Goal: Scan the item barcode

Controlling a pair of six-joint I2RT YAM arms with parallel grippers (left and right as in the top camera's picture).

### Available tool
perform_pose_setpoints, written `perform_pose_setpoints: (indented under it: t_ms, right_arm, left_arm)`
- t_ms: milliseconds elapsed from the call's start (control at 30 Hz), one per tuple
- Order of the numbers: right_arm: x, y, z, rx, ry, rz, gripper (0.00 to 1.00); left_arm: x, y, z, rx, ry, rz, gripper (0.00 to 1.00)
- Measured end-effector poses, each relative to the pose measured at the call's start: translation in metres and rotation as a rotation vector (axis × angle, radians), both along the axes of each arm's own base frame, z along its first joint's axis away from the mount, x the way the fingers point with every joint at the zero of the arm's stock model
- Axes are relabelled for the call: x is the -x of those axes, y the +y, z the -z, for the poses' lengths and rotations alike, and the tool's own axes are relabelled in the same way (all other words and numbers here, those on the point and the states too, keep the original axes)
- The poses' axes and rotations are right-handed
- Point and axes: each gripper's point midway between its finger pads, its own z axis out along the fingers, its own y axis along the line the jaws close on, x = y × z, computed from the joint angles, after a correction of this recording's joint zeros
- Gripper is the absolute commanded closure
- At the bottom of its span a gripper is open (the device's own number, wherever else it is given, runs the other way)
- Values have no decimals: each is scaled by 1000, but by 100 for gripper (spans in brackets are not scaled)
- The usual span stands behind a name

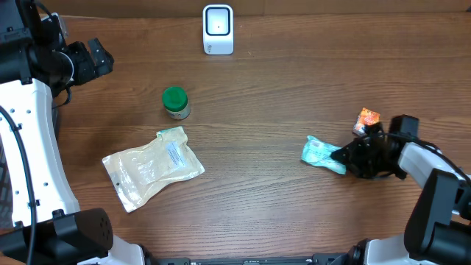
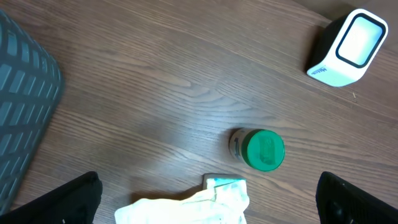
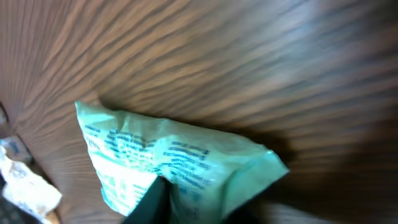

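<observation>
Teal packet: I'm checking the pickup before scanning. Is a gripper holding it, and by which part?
The right gripper pinches the teal packet by its right-hand end; the left gripper is open and holds nothing.

The bench (image 1: 294, 88) is surfaced in brown wood grain with a soft satin sheen. The scanner (image 1: 218, 29) is cased in smooth, glossy white plastic. The pouch (image 1: 151, 168) is formed of clear, wrinkled film, and the teal packet (image 3: 186, 149) of crinkled, printed, slightly glossy film.
</observation>
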Motion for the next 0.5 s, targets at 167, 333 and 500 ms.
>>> perform_pose_setpoints:
  t_ms: [167,333,500]
  right_arm:
    - [-3,24,-1,-16,-11,-65,96]
    - [1,39,-3,-54,-3,-97,96]
    - [12,48,-13,-92,34,-114,96]
  left_arm:
    - [0,0,0,0,0,0,0]
    - [0,0,0,0,0,0,0]
    - [0,0,0,0,0,0,0]
